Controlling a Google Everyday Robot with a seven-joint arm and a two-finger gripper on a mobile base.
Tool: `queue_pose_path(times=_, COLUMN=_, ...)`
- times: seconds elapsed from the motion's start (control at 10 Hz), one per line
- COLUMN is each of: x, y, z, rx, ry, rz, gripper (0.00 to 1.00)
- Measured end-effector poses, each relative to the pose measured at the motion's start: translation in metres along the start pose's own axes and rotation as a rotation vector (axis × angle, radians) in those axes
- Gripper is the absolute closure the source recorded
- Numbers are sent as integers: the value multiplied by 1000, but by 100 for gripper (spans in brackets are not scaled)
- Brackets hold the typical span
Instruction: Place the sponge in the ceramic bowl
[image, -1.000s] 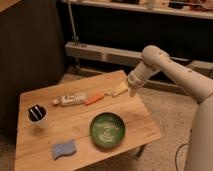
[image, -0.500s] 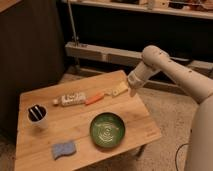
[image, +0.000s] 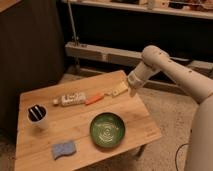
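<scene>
Farthest from your gripper, at the left of the table (image: 75, 125), stands a small white cup (image: 37, 116) with dark sticks in it. Just right of that, at the near-left corner and diagonally across the table from the gripper, the sponge (image: 64, 149) lies flat on the wood, well apart from the ceramic bowl (image: 107, 130) and clearly outside it. In the far row, running toward the gripper, you have a white item (image: 70, 99) that may be a tube lying on its side, then an orange carrot-like piece (image: 94, 98), then a pale yellowish block (image: 119, 90). The bowl sits in front of the gripper and a little left of it, between it and the sponge, and shows only its own pattern inside. The gripper (image: 133, 90) hangs at the table's far-right edge, just beside the pale block. You can't tell from this view whether it is apart or together, and nothing shows held in it. The risks come from the long diagonal reach. A low sweep could knock the block or the orange piece, or clip the bowl's rim and slide it. Because the sponge is thin and sits close to the front edge, a shallow grasp could skid it off the table. A wide approach could tip the cup.
</scene>
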Motion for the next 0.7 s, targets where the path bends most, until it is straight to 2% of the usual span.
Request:
queue_pose_path(times=0.5, x=-1, y=0, z=-1, rx=2, ry=-3, rz=-7, gripper=20)
queue_pose_path(times=0.6, x=-4, y=7, z=-3, rx=9, ry=-31, rz=-43, gripper=20)
queue_pose_path(times=0.7, x=-7, y=22, z=-6, rx=10, ry=-83, rz=-130, gripper=20)
